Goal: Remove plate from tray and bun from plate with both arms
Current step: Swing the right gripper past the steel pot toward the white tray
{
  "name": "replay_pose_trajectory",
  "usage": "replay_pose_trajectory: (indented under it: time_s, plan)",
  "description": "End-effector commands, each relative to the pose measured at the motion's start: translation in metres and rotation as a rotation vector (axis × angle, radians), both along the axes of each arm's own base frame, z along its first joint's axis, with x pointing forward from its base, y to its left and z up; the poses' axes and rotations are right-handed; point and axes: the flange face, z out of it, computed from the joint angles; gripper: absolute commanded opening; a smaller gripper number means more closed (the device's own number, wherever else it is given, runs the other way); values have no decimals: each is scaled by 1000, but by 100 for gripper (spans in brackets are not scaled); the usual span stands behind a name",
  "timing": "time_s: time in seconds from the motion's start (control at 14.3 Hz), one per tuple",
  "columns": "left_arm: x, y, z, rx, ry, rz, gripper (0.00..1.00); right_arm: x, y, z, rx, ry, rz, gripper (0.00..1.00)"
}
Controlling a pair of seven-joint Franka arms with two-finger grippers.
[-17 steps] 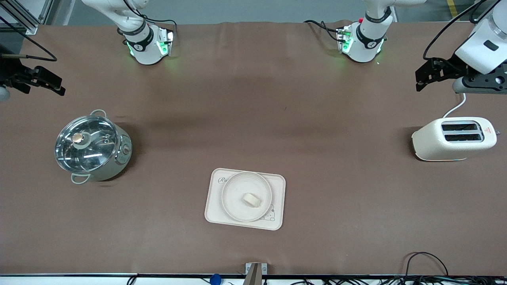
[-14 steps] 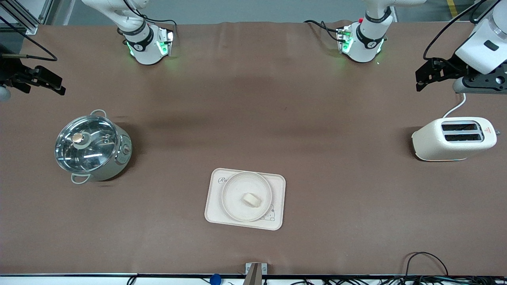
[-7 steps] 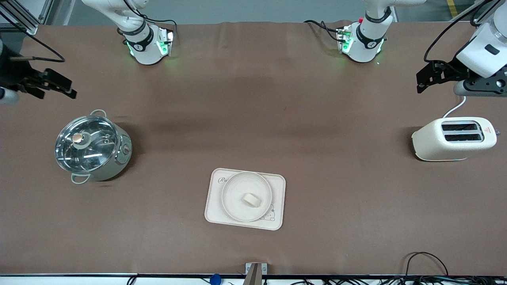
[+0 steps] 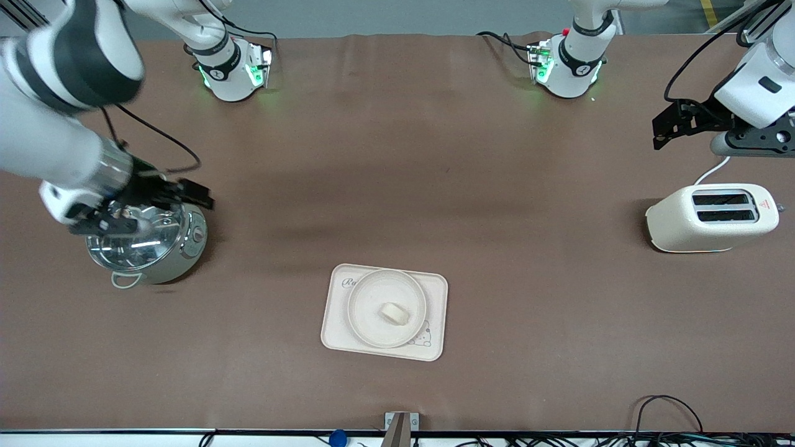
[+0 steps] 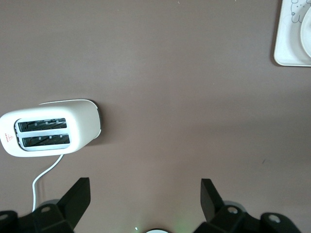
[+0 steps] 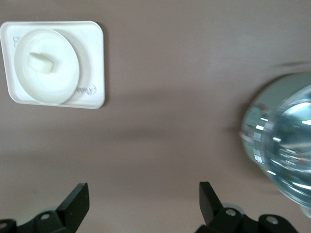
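Right gripper (image 4: pixel 189 194): jaws spread wide, holding nothing, over the pot (image 4: pixel 146 239).
Left gripper (image 4: pixel 667 127): jaws spread, holding nothing, over the table above the toaster (image 4: pixel 711 218).
Bun (image 4: pixel 395 313): probably soft and light; pinch its 2 sides gently.
Plate (image 4: pixel 366 292): on the tray (image 4: pixel 335 323); looks stiff and smooth, so take the rim at 3 o'clock.

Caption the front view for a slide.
Bun on plate on tray; open right gripper over pot, left gripper open above toaster.
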Motion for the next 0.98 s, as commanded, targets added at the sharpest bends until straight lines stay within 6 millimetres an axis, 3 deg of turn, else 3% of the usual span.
replay_pose_trajectory:
  time_s: [0.0,0.35,0.56,0.7,0.91]
  plan:
    - [4,2,5,-5,-15,-12,100,20,37,-50,69,24,-75,100]
    - [4,3,5,-4,-18,-11,100,49,70,-152,188,49,-228,100]
    - [6,3,6,-9,-30,-3,100,64,106,-196,239,5,-270,100]
    - [6,3,5,-7,-31,-4,100,64,143,-220,261,-25,-269,100]
    - [6,3,3,-7,-28,-2,100,63,159,-250,250,-69,-281,100]
